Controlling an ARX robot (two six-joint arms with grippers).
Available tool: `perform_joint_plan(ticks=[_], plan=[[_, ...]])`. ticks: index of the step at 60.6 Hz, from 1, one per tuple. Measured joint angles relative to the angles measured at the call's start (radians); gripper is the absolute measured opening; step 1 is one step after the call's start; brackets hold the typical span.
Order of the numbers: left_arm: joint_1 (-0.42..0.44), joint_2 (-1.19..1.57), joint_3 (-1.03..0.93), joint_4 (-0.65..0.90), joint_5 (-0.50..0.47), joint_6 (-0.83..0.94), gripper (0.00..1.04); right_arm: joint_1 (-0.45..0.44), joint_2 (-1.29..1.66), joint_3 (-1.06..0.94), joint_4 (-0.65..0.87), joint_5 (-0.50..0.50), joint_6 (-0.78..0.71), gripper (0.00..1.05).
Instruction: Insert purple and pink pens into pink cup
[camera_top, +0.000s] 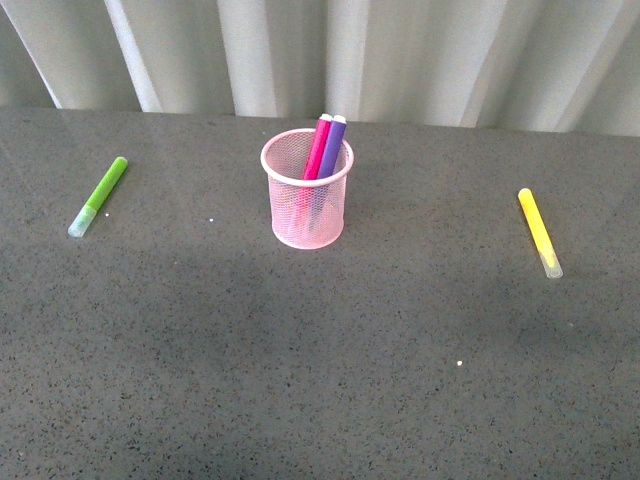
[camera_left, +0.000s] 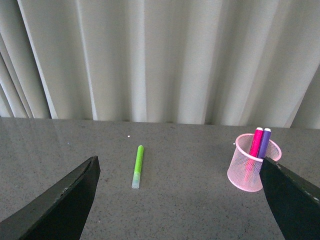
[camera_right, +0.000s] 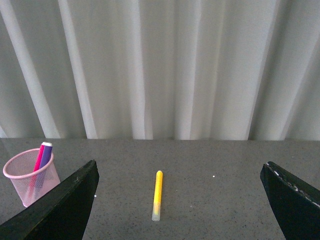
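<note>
The pink cup (camera_top: 307, 190) stands upright on the grey table near its far middle. The pink pen (camera_top: 318, 147) and the purple pen (camera_top: 333, 145) stand inside it, leaning on its far rim side by side. Neither arm shows in the front view. My left gripper (camera_left: 180, 200) is open and empty, well back from the cup (camera_left: 248, 167), with both pens (camera_left: 260, 142) in it. My right gripper (camera_right: 180, 200) is open and empty; the cup (camera_right: 30, 180) with its pens (camera_right: 42, 156) shows far off to one side.
A lime-green marker (camera_top: 98, 196) lies flat on the table's left side and shows in the left wrist view (camera_left: 137, 166). A yellow marker (camera_top: 539, 231) lies flat on the right side and shows in the right wrist view (camera_right: 157, 194). A pale curtain (camera_top: 330, 50) hangs behind the table.
</note>
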Motion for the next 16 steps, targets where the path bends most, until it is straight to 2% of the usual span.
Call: perform_joint_plan(ticks=[16], plan=[[0.000, 0.000, 0.000, 0.000, 0.000, 0.000, 0.98, 0.000, 0.000, 0.000, 0.000, 0.000, 0.000, 0.98]])
